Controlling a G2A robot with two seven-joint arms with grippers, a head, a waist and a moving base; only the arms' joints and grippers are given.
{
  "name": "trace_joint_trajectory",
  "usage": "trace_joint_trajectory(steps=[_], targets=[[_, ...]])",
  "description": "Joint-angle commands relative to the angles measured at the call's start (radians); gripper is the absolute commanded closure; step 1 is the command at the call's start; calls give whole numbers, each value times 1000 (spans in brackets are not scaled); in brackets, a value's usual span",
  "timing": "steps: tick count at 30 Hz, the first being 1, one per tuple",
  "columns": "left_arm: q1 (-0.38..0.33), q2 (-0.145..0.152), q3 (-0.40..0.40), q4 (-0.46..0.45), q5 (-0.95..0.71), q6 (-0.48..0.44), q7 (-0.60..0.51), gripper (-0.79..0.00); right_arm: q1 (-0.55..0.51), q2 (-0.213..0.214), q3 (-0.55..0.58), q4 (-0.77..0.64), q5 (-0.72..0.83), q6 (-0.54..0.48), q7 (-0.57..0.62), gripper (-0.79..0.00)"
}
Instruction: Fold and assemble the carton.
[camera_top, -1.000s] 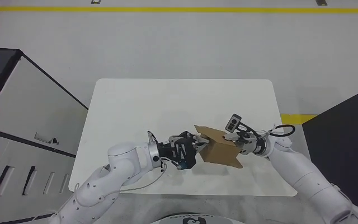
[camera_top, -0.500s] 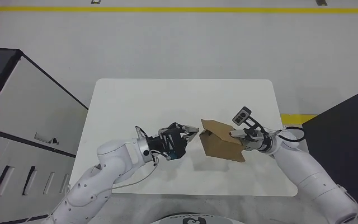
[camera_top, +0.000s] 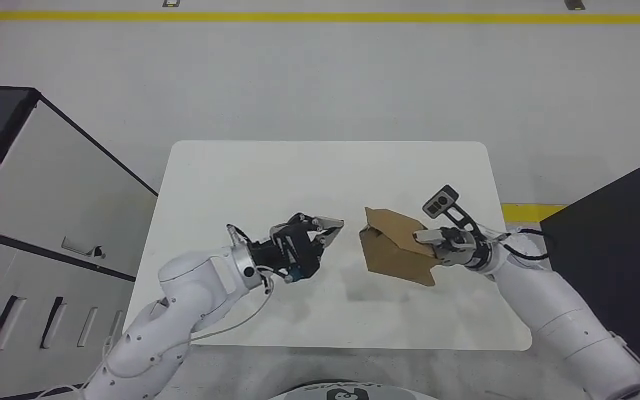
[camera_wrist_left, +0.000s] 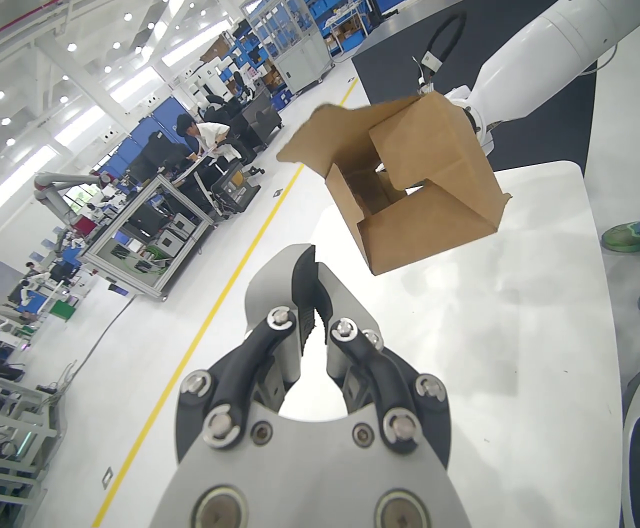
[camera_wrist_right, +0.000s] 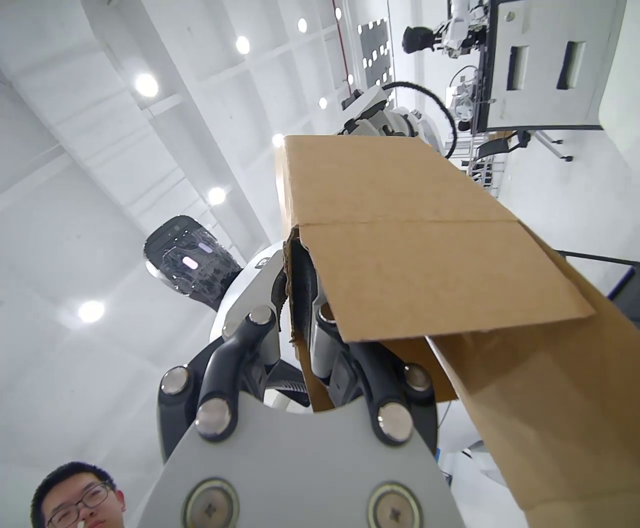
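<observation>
One carton clamped in right claw, left claw closed, empty, facing carton's open end, apart

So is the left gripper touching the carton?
Apart. The top view shows a strip of bare table between the left gripper and the carton; the left wrist view shows the same gap.

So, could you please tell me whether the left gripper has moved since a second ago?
Yes. The left gripper has drawn back from the brown cardboard carton, toward the left edge of the white table, leaving a clear gap.
</observation>
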Motion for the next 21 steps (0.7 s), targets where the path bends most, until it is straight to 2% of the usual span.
trace_joint_trajectory(steps=[1, 6, 9, 15, 21], targets=[[12, 2, -20, -11, -5, 2, 4, 0, -5, 2, 17, 6, -45, -31, -12, 0], [54, 11, -80, -64, -2, -8, 17, 0, -27, 6, 53, 9, -128, -75, -36, 0], [68, 15, -86, -94, 27, -32, 14, 0, -36, 8, 72, -2, -176, -99, -50, 0], [50, 12, -29, -109, 99, -45, -42, 0, -61, 12, 105, -53, -282, -157, -85, 0], [17, 5, 17, -97, 120, -29, -106, 0, -92, 13, 137, -94, -316, -200, -86, 0]])
